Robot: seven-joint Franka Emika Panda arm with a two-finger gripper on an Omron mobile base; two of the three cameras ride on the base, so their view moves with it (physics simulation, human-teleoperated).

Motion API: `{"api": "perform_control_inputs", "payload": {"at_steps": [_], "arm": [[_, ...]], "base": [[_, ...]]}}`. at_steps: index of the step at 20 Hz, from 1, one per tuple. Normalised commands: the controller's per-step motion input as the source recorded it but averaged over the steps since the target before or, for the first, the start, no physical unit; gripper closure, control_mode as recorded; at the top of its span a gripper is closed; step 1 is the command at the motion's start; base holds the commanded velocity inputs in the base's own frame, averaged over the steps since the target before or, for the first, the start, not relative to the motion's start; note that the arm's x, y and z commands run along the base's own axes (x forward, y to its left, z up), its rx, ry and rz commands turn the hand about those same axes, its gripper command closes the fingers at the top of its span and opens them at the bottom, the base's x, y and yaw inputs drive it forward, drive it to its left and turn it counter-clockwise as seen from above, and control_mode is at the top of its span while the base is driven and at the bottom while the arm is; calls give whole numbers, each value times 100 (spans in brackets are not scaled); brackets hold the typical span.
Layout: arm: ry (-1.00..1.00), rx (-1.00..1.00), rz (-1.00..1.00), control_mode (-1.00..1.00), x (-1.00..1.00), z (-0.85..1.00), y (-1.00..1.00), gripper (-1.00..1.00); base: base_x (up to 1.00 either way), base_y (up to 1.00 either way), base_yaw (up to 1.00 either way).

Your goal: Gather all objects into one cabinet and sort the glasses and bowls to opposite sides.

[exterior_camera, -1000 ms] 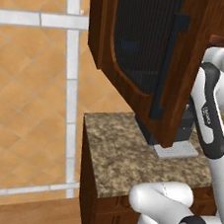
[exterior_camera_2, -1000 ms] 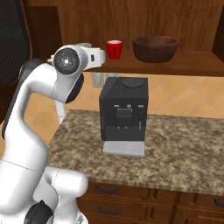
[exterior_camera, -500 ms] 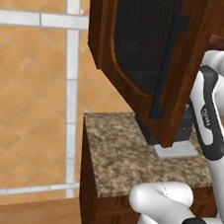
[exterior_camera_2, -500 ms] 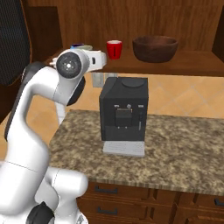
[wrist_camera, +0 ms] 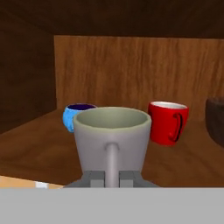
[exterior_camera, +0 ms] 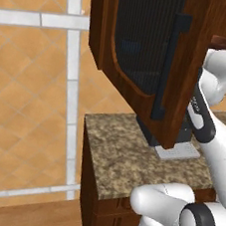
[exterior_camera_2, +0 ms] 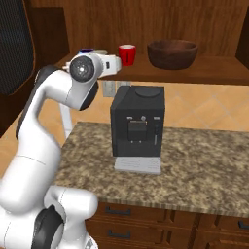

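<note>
While the gripper [wrist_camera: 112, 178] pinches the grey mug [wrist_camera: 112, 138] (by its handle), a red cup [wrist_camera: 167, 122] stands beyond.

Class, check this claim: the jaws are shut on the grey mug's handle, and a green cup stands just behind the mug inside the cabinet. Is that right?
Not quite. The cup behind the mug is red, not green, as the hand view shows. The rest stands: the jaws are shut on the mug's handle, inside the cabinet.

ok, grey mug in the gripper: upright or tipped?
Upright. In the hand view the grey mug has its rim level and mouth up, handle toward the camera, pinched in the gripper.
</note>
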Motion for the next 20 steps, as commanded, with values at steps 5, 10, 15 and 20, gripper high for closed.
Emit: {"api": "perform_control_inputs", "payload": {"at_steps": [5, 10, 15, 20], "arm": [[0, 0, 0, -100, 44, -1, 1, 100], [0, 0, 0, -100, 44, -8, 8, 100], [0, 0, 0, -100, 48, -12, 6, 100], [-3, 0, 0, -100, 52, -6, 2, 100]], "base": [[0, 0, 0], [0, 0, 0], [0, 0, 0], [0, 0, 0]]}}
